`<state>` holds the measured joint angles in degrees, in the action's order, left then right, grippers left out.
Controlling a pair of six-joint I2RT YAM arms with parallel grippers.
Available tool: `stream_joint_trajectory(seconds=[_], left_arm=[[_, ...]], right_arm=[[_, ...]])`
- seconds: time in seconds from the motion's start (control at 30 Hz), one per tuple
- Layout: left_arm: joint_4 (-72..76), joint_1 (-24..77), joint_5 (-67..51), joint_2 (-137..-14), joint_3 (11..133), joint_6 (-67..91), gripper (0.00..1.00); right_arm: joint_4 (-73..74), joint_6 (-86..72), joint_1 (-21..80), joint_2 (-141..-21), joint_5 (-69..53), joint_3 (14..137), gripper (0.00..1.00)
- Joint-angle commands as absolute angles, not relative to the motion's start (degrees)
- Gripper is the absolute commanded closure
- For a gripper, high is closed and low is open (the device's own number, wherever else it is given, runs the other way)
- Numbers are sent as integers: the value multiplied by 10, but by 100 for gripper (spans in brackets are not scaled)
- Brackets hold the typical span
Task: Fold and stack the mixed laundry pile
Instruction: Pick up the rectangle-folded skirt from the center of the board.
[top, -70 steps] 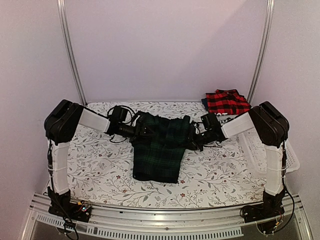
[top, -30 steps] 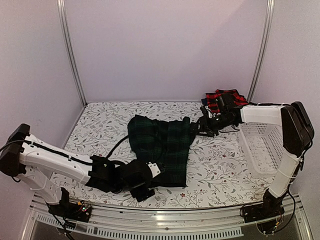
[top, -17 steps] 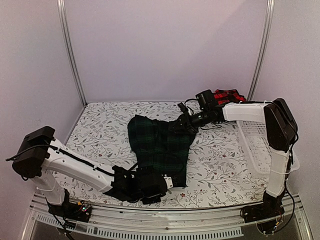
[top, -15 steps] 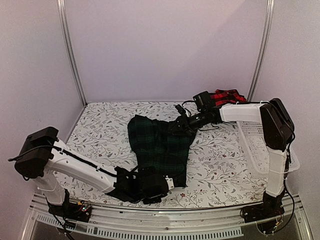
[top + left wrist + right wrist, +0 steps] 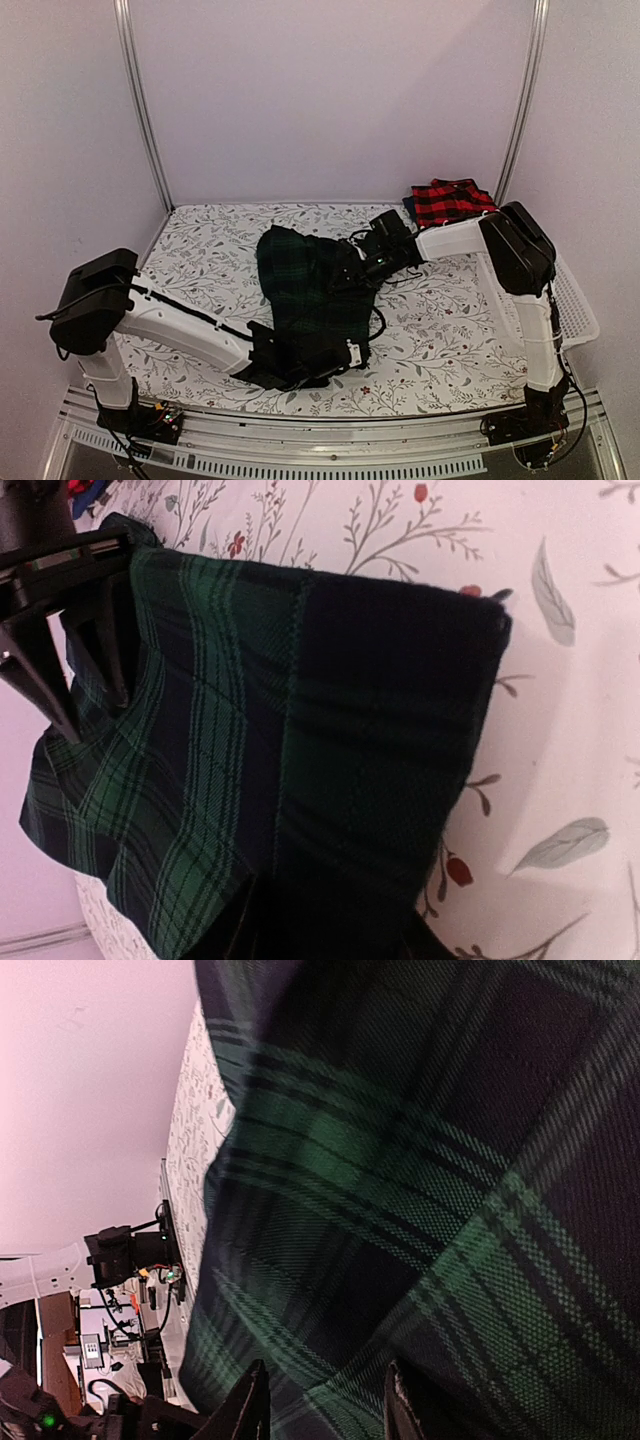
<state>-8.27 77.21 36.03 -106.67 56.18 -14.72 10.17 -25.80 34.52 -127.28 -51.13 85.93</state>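
The dark green-navy plaid garment (image 5: 315, 295) lies lengthwise in the middle of the tabletop (image 5: 195, 260). Its far end is bunched and its near hem is close to the near edge, well apart from the red-and-black checked shirt (image 5: 453, 203) at the far right corner. The left fingers (image 5: 322, 362) sit at that near hem and the right fingers (image 5: 350, 272) at the garment's far right part. Each wrist view shows its pair partway apart with plaid between them, but whether either has truly pinched the cloth cannot be told. The step looks like taking both ends for a fold. Done well, each pair bites only the garment's edge layers, not the floral cover beneath, and closes firmly before any lift. Both arms then rise together so the hem carries over flat and square instead of twisting.
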Motion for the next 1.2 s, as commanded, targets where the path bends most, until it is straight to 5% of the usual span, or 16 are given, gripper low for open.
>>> stream_joint_trajectory(seconds=[0.0,0.13,0.43,0.63,0.7,0.9,1.17], left_arm=[[-131,767,282,-1033,614,-158,73],[-196,768,235,-1016,656,-145,99],[-300,768,102,-947,664,-127,100],[-313,769,82,-942,673,-115,100],[-307,770,103,-958,666,-102,92],[-282,800,148,-980,636,-62,37],[-276,842,267,-1022,611,-25,19]], right_arm=[[120,-216,350,-1310,-508,847,62],[135,-196,350,-1306,-504,823,62],[166,-166,343,-1168,-520,819,54],[88,-230,353,-1181,-579,862,52],[64,-252,365,-1204,-603,871,52],[38,-270,402,-1246,-626,861,59],[94,-215,431,-1287,-599,858,61]])
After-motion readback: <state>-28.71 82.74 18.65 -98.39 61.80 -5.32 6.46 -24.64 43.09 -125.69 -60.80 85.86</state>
